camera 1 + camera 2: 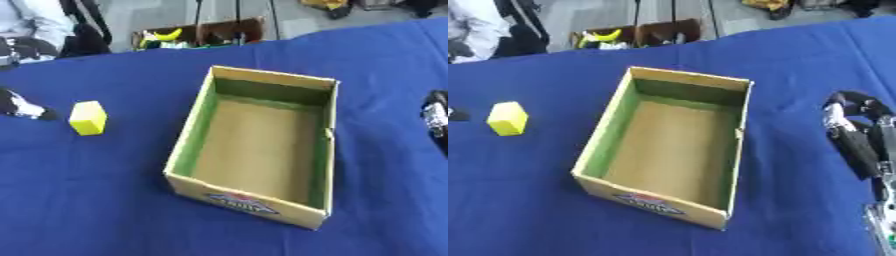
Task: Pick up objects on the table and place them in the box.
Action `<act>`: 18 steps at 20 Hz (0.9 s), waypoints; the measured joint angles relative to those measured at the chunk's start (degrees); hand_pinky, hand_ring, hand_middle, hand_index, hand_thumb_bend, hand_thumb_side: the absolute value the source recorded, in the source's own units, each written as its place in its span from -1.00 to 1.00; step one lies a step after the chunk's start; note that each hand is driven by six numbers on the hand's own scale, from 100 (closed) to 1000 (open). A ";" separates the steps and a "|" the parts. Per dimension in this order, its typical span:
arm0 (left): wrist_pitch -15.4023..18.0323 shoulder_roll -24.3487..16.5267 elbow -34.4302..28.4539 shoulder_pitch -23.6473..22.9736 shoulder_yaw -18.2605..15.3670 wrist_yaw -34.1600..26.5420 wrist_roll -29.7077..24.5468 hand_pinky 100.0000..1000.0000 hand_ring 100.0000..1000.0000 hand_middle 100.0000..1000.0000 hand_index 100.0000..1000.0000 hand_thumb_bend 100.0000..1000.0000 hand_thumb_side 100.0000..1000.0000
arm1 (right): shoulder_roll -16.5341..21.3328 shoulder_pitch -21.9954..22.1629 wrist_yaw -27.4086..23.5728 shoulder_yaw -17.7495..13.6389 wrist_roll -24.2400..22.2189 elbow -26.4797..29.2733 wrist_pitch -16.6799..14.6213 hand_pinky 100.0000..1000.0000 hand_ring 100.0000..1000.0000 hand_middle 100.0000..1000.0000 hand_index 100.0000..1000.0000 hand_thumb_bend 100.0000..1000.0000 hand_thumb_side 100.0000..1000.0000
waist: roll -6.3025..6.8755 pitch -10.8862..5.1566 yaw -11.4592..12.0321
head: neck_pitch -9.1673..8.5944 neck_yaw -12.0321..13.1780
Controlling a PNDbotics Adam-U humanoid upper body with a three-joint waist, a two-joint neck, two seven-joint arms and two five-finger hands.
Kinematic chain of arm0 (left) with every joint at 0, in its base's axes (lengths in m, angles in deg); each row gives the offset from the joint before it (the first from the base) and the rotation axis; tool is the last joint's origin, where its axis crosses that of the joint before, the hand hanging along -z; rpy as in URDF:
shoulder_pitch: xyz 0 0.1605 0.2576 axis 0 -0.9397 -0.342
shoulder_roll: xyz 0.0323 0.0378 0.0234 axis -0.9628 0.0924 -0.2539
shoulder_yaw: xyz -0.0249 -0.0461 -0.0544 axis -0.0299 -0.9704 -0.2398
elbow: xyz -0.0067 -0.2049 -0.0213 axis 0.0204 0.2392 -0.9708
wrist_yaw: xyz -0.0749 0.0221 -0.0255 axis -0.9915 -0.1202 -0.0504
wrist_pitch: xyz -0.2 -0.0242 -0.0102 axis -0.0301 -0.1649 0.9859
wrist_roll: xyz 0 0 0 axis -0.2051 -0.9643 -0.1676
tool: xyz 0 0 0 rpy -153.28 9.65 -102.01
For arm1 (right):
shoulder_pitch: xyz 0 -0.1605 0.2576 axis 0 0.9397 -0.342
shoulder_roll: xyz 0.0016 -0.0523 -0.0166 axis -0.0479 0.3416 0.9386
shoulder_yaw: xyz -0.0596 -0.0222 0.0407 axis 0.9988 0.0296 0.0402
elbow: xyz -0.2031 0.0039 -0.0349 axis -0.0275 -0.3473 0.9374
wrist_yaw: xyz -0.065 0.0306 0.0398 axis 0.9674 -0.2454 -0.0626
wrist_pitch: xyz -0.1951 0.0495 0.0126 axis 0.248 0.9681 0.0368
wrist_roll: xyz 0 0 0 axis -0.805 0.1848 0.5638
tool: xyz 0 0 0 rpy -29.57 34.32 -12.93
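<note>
An open cardboard box [325, 150] sits in the middle of a table covered with a blue cloth [105, 200], its long axis running away from the camera and a little askew. Its inner walls are green, its floor is bare brown card, and nothing lies inside it; the near outer wall carries a printed label in red, white and blue (too blurred to read). Well to the left of the box, apart from it, a small yellow block [87, 118] stands on the cloth, untouched by either hand. Further left, at the picture's edge, the tip of the left hand [19, 106] shows as a black and white shape just above or on the cloth, near the block but not touching it; so little of it is in view that I cannot tell whether its fingers are spread or curled. The right hand [852, 134] shows best in the right eye view, at the right edge, well apart from the box: black with silver parts, fingers pointing up the picture and slightly bent, relaxed, holding nothing. Beyond the far edge of the table stands a second cardboard carton [229, 31] on the floor, with something yellow and something green in it.
</note>
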 measured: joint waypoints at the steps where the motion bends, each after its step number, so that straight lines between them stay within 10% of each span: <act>1: 0.16 0.04 0.72 0.66 0.24 0.29 -0.64 0.37 0.71 0.91 1.00 0.29 0.30 | 0.10 -0.07 0.00 0.02 -0.04 -0.05 0.01 0.71 0.97 0.06 0.61 -1.00 0.29 | 0.01 0.00 -0.10 | 0.00 0.07; 18: -0.17 4.75 14.56 6.62 2.31 3.22 -4.28 0.35 0.70 1.00 1.00 0.15 0.14 | 0.39 -0.92 0.00 0.34 -0.55 -0.10 0.10 0.70 0.97 0.06 0.60 -1.00 0.29 | 0.20 1.53 -1.64 | -1.22 0.95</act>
